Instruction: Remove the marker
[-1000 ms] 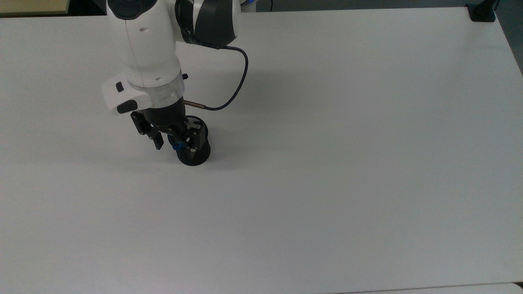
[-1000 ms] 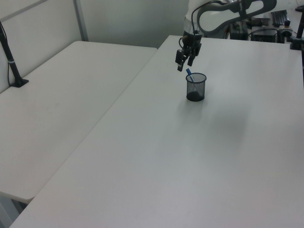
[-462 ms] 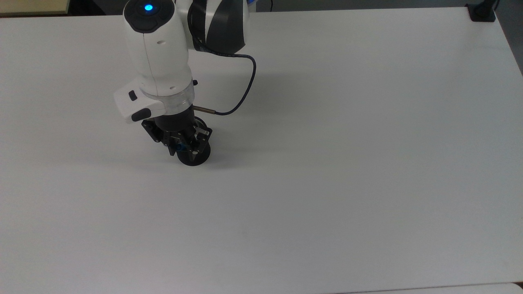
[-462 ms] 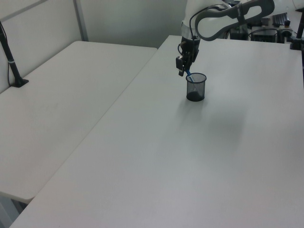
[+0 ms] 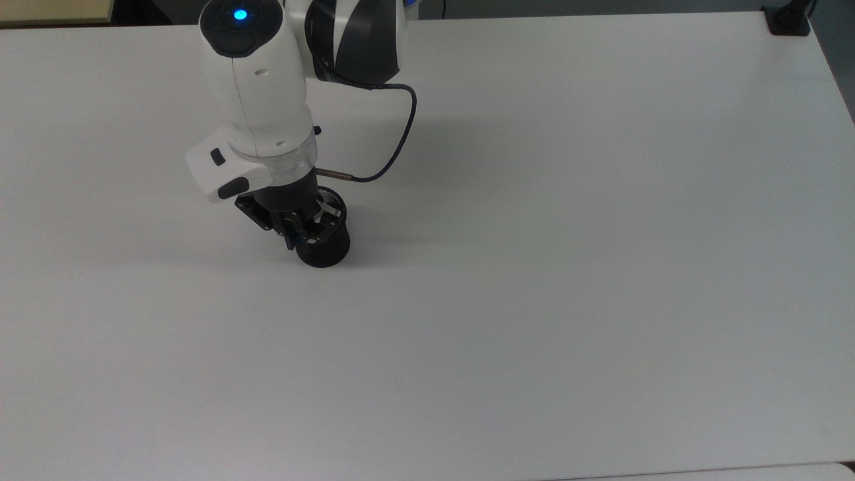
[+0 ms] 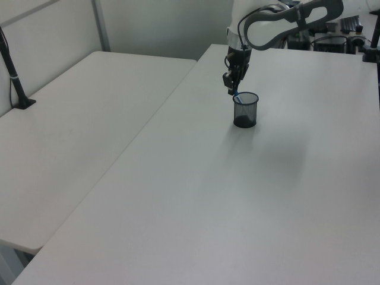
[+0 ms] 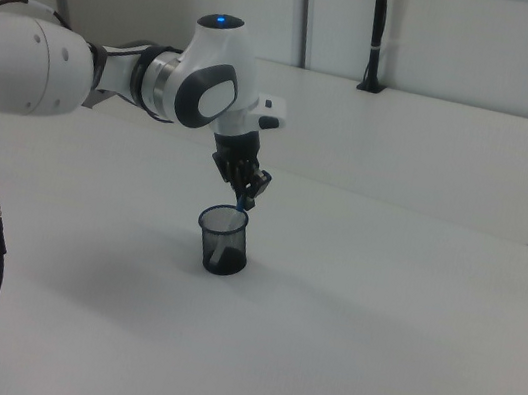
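A black mesh cup stands upright on the white table. The marker leans in the cup, its blue cap poking above the rim on the left view's left; in the top view only a sliver of blue shows under the fingers. My gripper points down over that side of the rim, its black fingers drawn together on the marker's blue cap. The marker's lower barrel shows through the mesh.
A dark cable loops off my wrist above the table. A black clamp sits at the table's far right corner in the top view. A second white table with a black post adjoins on the left view's left.
The gripper came down and toward the top view's right onto the cup's rim, and its fingers, open a second ago, have shut on the blue cap. The cup shifted slightly rightward.
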